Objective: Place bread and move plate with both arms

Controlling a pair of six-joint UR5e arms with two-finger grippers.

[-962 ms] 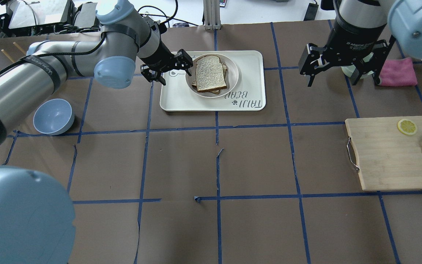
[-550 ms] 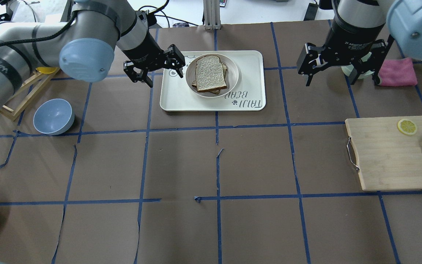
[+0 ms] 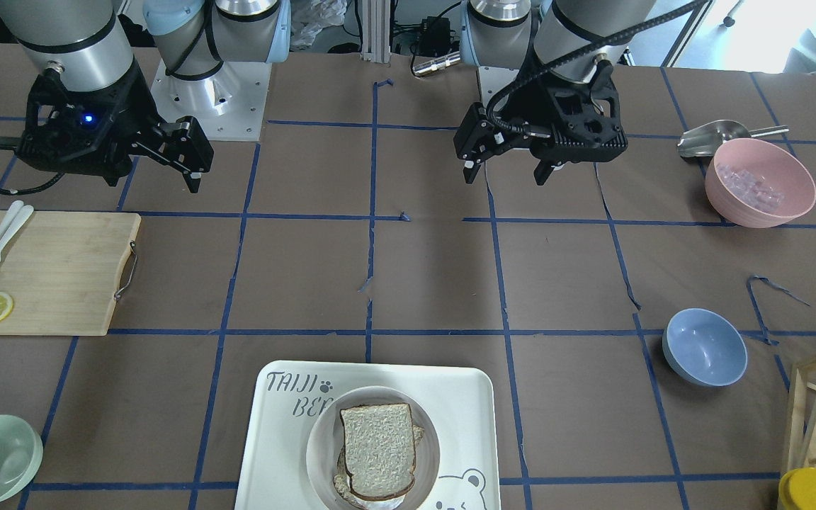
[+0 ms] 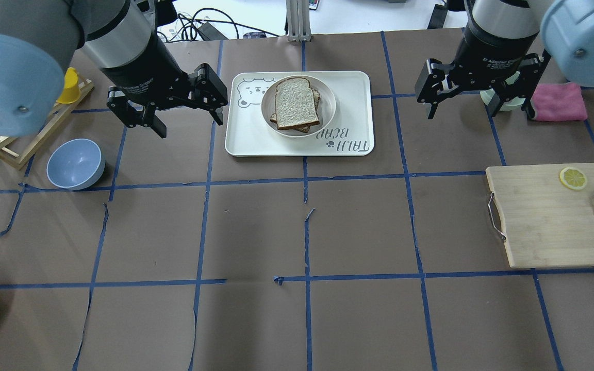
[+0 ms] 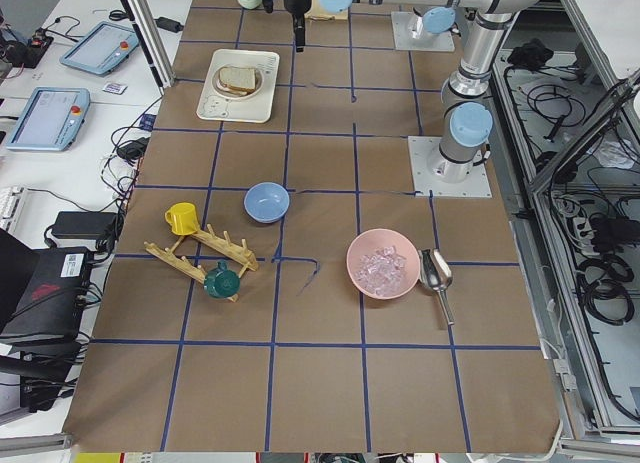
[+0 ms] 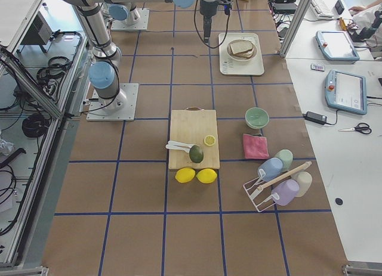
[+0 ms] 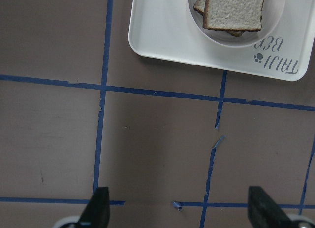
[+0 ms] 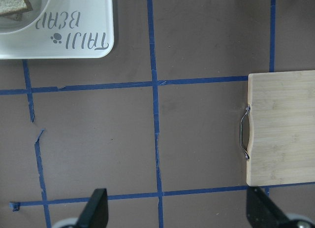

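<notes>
- Bread (image 4: 297,103) is lying topmost in the plate (image 4: 329,103), which is sitting on the bear-printed tray (image 4: 351,87) on the table (image 4: 307,232).
- Left end effector (image 4: 191,127) and right end effector (image 4: 477,114) are hovering either side of the tray, jaws apart, gripping nothing.
- Best approach, by this view: taking opposite rims together, lifting level so nothing is sliding.

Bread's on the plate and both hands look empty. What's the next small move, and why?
Probably keep drawing the left hand back, away from the plate, while the right hand stays still. The bread already lies on the plate on the tray, and both hands hang open to either side, so the left hand's retreat seems next.
</notes>
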